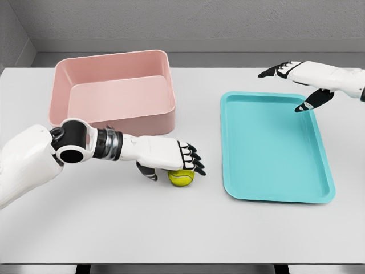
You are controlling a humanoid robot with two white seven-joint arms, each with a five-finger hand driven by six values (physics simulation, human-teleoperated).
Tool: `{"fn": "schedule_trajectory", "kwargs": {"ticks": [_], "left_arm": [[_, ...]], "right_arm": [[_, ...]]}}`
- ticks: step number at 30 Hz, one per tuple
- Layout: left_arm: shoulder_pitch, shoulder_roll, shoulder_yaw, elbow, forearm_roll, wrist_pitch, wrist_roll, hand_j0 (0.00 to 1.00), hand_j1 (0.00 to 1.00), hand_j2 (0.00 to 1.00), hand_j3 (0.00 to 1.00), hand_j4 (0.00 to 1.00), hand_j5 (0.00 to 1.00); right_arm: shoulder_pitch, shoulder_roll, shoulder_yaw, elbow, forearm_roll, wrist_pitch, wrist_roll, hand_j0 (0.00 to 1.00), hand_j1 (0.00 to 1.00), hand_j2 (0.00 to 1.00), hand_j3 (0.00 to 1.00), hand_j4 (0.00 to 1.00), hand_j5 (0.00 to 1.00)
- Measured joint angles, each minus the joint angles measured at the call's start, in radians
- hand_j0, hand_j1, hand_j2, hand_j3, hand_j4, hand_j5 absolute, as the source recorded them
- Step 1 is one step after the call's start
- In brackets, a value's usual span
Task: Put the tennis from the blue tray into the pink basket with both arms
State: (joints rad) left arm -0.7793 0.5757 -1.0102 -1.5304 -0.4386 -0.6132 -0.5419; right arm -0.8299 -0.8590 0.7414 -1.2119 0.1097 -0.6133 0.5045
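— Where is the tennis ball (181, 178) right now?

— It sits on the white table (171, 228); it is in the gap between the pink basket (114, 91) and the blue tray (274, 148); it is not in either one; the basket is a little way behind it and the tray is off to its right side.

— And where is your left hand (174, 155)?

— My left hand is right on top of the ball; the palm faces down over it; my dark fingertips (195, 160) hang past the ball on the tray side; my thumb (149, 173) reaches down on the other side, just beside the ball; the ball peeks out yellow from under my hand.

— Are you holding it?

— My fingers bend over it like a little roof; I cannot tell if they squeeze it or just cover it; the ball looks like it rests on the table.

— What about your other hand?

— My right hand (296, 77) is far from the ball; it floats over the back right corner of the tray; the fingers are stretched out and loose; it holds nothing; my thumb (308, 104) points down at the tray's rim.

— Is anything in the basket?

— I see only its pink floor and walls.
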Motion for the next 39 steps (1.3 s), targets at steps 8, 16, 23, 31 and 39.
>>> {"fn": "schedule_trajectory", "kwargs": {"ticks": [8,16,23,31,39], "left_arm": [[0.000,0.006,0.004,0.002,-0.006,0.000,0.002,1.00,1.00,1.00,1.00,1.00,1.00],[0.000,0.001,0.003,0.007,-0.009,0.000,0.003,1.00,1.00,1.00,1.00,1.00,1.00],[0.008,0.000,0.002,0.011,-0.009,0.000,0.003,1.00,1.00,1.00,1.00,1.00,1.00],[0.018,0.000,0.005,0.011,-0.010,0.000,0.003,1.00,1.00,1.00,1.00,1.00,1.00],[0.018,0.000,0.009,0.010,-0.011,0.000,0.003,1.00,1.00,1.00,1.00,1.00,1.00]], "right_arm": [[0.000,0.003,-0.002,0.003,0.000,0.000,0.000,1.00,1.00,1.00,1.00,1.00,1.00],[-0.009,-0.005,0.001,0.003,-0.001,0.000,-0.008,1.00,1.00,1.00,1.00,1.00,1.00],[-0.009,-0.018,0.008,0.004,-0.002,0.000,-0.012,1.00,1.00,1.00,1.00,1.00,1.00],[-0.003,-0.037,0.018,0.008,-0.002,0.000,-0.009,1.00,1.00,1.00,1.00,1.00,1.00],[-0.006,-0.040,0.039,-0.002,-0.002,0.000,-0.012,1.00,1.00,1.00,1.00,1.00,1.00]]}}
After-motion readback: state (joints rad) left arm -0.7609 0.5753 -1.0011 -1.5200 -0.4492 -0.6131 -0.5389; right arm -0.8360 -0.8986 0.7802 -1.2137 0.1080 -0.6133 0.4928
